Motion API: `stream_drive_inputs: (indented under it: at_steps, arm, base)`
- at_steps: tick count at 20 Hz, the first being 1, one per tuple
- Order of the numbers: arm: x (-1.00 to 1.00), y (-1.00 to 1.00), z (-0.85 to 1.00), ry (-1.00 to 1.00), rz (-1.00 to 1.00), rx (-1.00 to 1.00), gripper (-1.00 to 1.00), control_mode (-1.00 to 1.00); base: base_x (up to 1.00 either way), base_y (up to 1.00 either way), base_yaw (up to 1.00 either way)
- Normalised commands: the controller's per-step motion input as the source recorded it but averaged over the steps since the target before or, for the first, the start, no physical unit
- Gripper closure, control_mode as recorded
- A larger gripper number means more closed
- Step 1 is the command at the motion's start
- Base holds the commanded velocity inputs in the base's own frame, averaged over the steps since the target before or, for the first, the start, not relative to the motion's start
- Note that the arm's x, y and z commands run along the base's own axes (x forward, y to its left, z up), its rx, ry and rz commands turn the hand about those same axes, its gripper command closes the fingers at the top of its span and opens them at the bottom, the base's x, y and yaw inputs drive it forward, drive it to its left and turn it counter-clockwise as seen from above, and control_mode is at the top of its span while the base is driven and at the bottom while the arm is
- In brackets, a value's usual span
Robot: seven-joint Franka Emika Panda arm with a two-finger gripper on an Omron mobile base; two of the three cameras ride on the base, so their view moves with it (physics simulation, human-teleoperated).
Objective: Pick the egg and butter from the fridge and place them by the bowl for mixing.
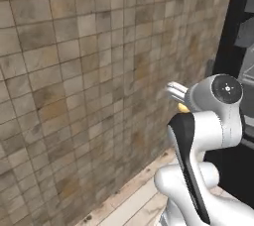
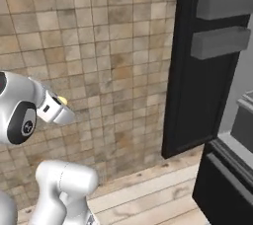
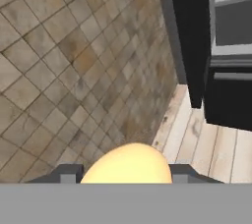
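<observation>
The gripper point(image 3: 126, 176) is clamped on the egg point(image 3: 129, 163), carried in mid-air near the tiled wall point(image 1: 74, 96), with the open fridge point(image 2: 197, 71) off to one side. A smooth round egg pinched at two points may slip and drop to the wooden floor point(image 3: 206, 149) during a fast swing. No writing or brand is legible anywhere.

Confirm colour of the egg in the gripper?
Pale yellow-orange egg, plain and unpatterned; clearest in the hand view.
</observation>
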Motion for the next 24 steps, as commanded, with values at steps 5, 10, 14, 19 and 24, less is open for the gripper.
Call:
stream_drive_inputs:
  at_steps: [5, 10, 14, 19, 24]
  arm:
    - [0.0, 0.0, 0.0, 0.0, 0.0, 0.0, 1.0, 1.0]
    - [0.0, 0.0, 0.0, 0.0, 0.0, 0.0, 1.0, 1.0]
    - [0.0, 0.0, 0.0, 0.0, 0.0, 0.0, 1.0, 1.0]
    - [0.0, 0.0, 0.0, 0.0, 0.0, 0.0, 1.0, 1.0]
    - [0.0, 0.0, 0.0, 0.0, 0.0, 0.0, 1.0, 1.0]
  base:
    - [0.0, 0.0, 1.0]
    - [0.0, 0.02, 0.98]
    - [0.0, 0.02, 0.98]
    - [0.0, 0.02, 0.98]
    - [0.0, 0.02, 0.98]
